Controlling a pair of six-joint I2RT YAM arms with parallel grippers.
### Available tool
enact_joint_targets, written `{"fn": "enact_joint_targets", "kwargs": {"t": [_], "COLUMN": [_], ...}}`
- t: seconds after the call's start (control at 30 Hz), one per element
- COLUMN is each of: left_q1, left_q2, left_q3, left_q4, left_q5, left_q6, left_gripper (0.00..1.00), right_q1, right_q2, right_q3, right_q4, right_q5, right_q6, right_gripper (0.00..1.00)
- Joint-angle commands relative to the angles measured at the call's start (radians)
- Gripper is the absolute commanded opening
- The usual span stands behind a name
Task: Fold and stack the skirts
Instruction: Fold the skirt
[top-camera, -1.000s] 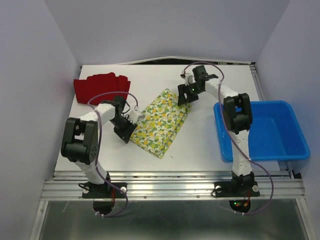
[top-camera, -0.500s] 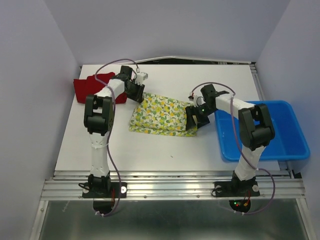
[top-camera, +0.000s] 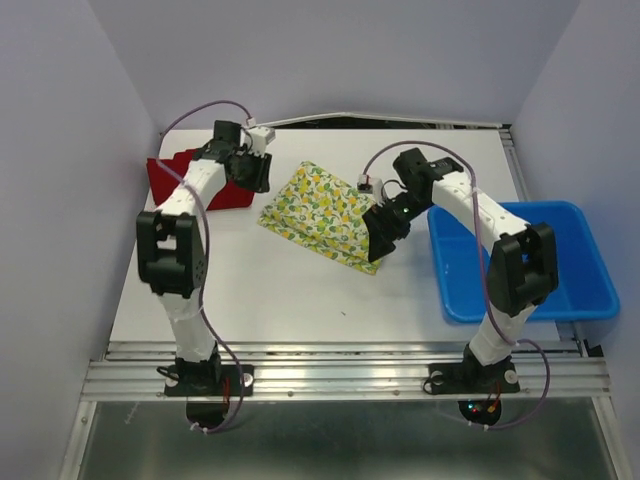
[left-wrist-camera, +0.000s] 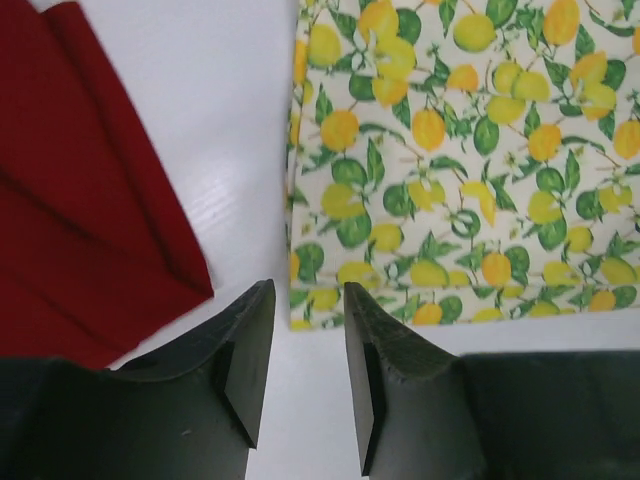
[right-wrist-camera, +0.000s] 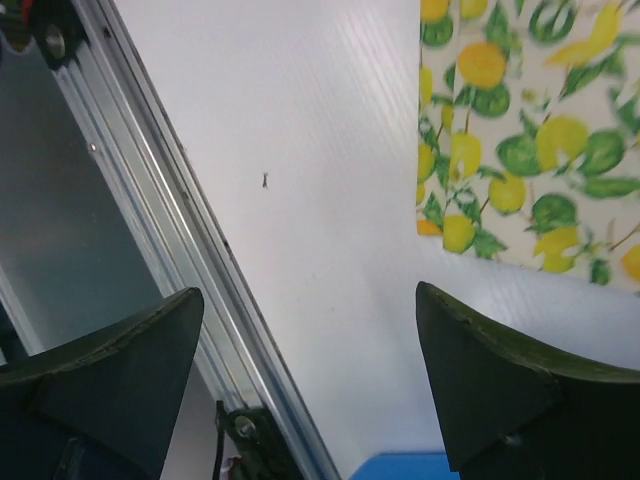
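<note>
The right hand (top-camera: 381, 230), fingers spread wide and empty, hovers at the near-right edge of the lemon skirt (top-camera: 318, 210). It should drop onto that hem and pinch every layer squarely before folding. The skirt lies mid-surface (top-camera: 300, 300), seemingly doubled over, white with yellow lemons and green leaves. Farther back, the left hand (left-wrist-camera: 308, 290), fingers a narrow gap apart on nothing, hangs over its far-left corner, beside the pleated red skirt (top-camera: 178, 180).
</note>
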Motion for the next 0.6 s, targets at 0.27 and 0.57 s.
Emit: {"fn": "enact_joint_targets", "kwargs": {"t": [0.27,0.57], "left_q1": [0.011,-0.056], "left_q2": [-0.279,-0.180], "left_q3": [-0.462,-0.437], "left_q4": [-0.012,0.043], "left_q5": [0.013,0.030], "left_q6": [-0.104,-0.134], "left_gripper": [0.26,0.17], "right_q1": [-0.099,-0.137], "right_q2": [0.274,0.571], "right_q3": [0.470,0.703], "right_q4": [0.413,0.485], "right_q5": [0.292,0.394], "right_q6": [0.326,0.394], "right_gripper": [0.63,0.57]}}
